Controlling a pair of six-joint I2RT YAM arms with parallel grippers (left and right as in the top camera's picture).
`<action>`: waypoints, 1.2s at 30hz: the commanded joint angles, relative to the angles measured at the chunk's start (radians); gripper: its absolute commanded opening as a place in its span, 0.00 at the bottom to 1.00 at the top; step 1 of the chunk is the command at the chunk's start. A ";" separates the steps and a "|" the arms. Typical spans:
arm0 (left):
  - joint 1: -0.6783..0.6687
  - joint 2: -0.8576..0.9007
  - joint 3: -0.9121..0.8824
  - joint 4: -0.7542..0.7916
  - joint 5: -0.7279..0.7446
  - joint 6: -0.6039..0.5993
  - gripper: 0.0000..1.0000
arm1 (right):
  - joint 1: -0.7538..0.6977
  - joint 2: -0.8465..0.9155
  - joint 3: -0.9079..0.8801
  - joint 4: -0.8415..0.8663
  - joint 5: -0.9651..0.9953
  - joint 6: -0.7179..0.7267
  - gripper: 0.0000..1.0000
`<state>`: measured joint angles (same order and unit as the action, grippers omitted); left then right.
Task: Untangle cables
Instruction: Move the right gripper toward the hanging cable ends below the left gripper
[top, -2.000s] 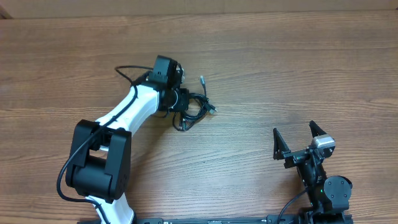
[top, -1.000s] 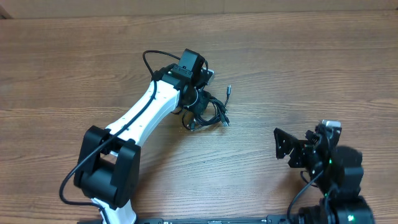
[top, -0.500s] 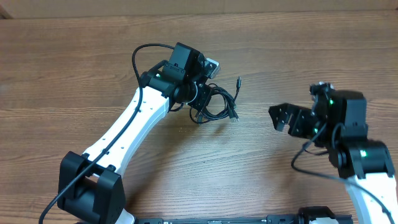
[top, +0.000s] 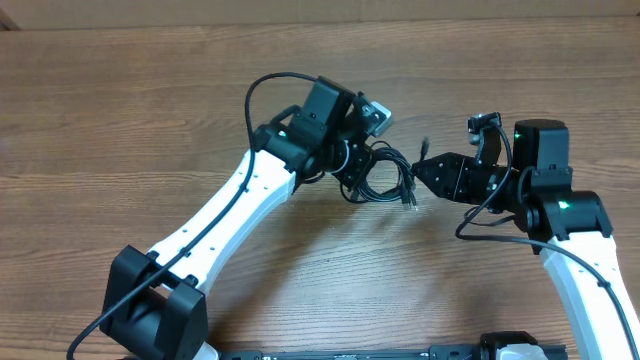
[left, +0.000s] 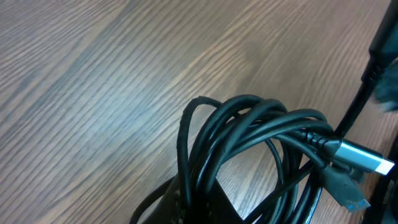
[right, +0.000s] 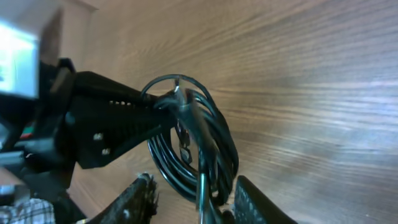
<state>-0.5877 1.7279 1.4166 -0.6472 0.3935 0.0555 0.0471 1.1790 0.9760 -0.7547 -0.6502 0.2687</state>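
Observation:
The cables (top: 383, 178) are a coiled bundle of thin black cords hanging well above the table's middle. My left gripper (top: 352, 166) is shut on the bundle's left side; in the left wrist view the loops (left: 249, 137) rise out of the gripper (left: 200, 210), and a silver-tipped plug (left: 364, 158) sticks out right. My right gripper (top: 421, 174) reaches in from the right. In the right wrist view its fingers (right: 140, 200) straddle the coil (right: 211, 146) and a silver plug; the jaws are still apart, with a gap on the left side.
Bare wood-grain table (top: 150, 110) lies all around. The left arm's white links (top: 230, 215) cross the lower left, the right arm's (top: 580, 260) the lower right. The left arm's own thick black cable (top: 262, 90) arcs above its wrist.
My left gripper has carried the bundle to the right. My right arm has swung in leftward from the near right edge, and its jaws now straddle the coil, narrower than before.

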 joint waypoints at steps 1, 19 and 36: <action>-0.014 -0.016 0.022 0.014 0.030 0.013 0.06 | -0.002 0.019 0.018 -0.003 -0.025 -0.003 0.39; -0.017 -0.017 0.022 0.026 0.100 0.011 0.04 | -0.003 0.034 -0.008 -0.051 0.159 -0.003 0.19; 0.026 -0.036 0.022 0.031 0.105 0.008 0.04 | -0.003 0.178 -0.007 -0.251 0.448 0.205 0.20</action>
<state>-0.5735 1.7279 1.4166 -0.6277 0.4789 0.0559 0.0475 1.3418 0.9741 -0.9924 -0.2501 0.4587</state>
